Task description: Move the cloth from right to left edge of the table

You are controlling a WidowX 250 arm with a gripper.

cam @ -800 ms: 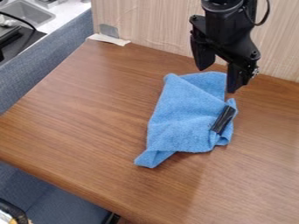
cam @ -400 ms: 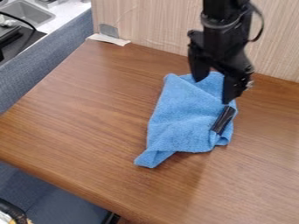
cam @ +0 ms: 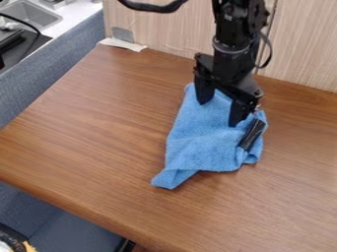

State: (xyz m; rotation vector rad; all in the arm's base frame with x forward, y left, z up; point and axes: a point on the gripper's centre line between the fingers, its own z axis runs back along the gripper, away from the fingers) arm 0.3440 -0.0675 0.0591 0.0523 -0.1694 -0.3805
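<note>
The black gripper [cam: 218,112] hangs over the upper part of the blue cloth, its two fingers apart with blue fabric visible between and beneath them. Whether the fingertips touch the cloth I cannot tell. Crumpled on the wooden table [cam: 99,123], right of its middle, the cloth [cam: 201,142] narrows to a folded corner at its lower left. A black strip lies on the cloth's right side, just below and right of the gripper. The arm covers part of the cloth's top edge.
A pale wood panel [cam: 178,29] rises behind the table's back edge. White paper [cam: 122,44] lies at the back left corner. Beyond a grey-blue partition [cam: 62,56] at the left is a sink [cam: 33,15]. The table's front edge slants down to the right.
My gripper has moved left and down in the view, from the cloth's upper right to over its upper part. The cloth lies where it did.
</note>
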